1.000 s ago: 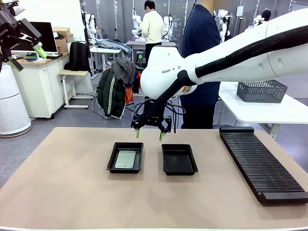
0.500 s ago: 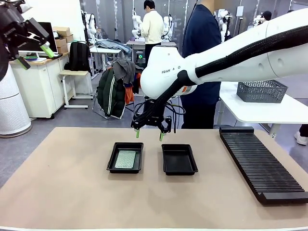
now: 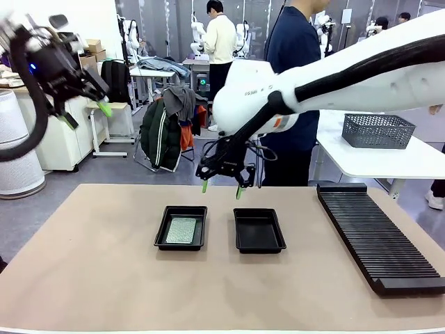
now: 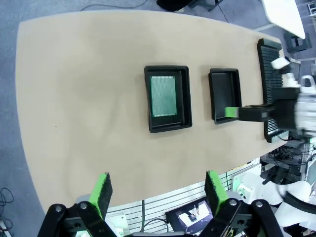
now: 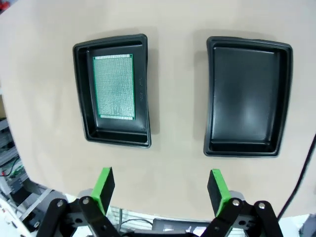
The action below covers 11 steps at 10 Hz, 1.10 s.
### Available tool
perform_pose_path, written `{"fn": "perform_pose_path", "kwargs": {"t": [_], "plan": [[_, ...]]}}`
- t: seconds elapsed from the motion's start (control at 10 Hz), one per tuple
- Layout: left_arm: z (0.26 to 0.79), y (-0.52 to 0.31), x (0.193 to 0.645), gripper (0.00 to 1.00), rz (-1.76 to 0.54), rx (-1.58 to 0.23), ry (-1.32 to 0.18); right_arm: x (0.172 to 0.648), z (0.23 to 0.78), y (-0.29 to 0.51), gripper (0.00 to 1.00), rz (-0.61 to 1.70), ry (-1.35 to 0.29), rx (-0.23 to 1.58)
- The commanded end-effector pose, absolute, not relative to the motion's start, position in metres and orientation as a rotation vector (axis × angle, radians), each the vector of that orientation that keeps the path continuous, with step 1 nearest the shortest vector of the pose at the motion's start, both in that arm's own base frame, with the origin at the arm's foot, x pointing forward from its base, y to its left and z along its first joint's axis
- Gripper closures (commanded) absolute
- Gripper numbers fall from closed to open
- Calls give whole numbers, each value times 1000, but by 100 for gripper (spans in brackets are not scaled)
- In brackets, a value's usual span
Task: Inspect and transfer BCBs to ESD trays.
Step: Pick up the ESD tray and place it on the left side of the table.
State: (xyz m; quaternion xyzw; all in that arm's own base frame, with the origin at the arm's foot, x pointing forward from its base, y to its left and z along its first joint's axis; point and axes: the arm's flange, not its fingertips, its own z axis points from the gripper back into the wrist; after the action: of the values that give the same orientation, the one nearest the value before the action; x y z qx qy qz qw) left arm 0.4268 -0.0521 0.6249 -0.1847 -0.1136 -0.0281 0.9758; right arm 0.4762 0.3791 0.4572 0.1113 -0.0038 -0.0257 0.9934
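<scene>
One BCB [image 3: 182, 230] lies flat in the left ESD tray [image 3: 161, 226], mid-bench; the right ESD tray [image 3: 259, 229] is bare. My right gripper [image 3: 221, 189] and left gripper [image 3: 87, 115] gape wide, empty. The board is likely light, stiff and thin: I'd pinch across its long edges.

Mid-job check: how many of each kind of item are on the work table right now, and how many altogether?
ESD trays: 2
BCB, lying in the left tray: 1
Black slotted rack: 1
Total: 4
</scene>
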Motion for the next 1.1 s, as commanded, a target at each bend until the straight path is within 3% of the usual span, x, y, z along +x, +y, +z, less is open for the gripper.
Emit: {"fn": "perform_pose_path", "kwargs": {"t": [0.0,0.7,0.8,1.0], "plan": [[597,-75,423,0,-36,-348,-221,454,457,321,0,-34,5,370],[480,-176,436,0,-78,-202,-203,444,420,188,0,-46,21,716],[467,-186,443,0,-92,-192,-200,455,434,215,0,-75,42,624],[435,-206,452,0,-119,-164,-161,455,434,215,0,-75,42,624]]}}
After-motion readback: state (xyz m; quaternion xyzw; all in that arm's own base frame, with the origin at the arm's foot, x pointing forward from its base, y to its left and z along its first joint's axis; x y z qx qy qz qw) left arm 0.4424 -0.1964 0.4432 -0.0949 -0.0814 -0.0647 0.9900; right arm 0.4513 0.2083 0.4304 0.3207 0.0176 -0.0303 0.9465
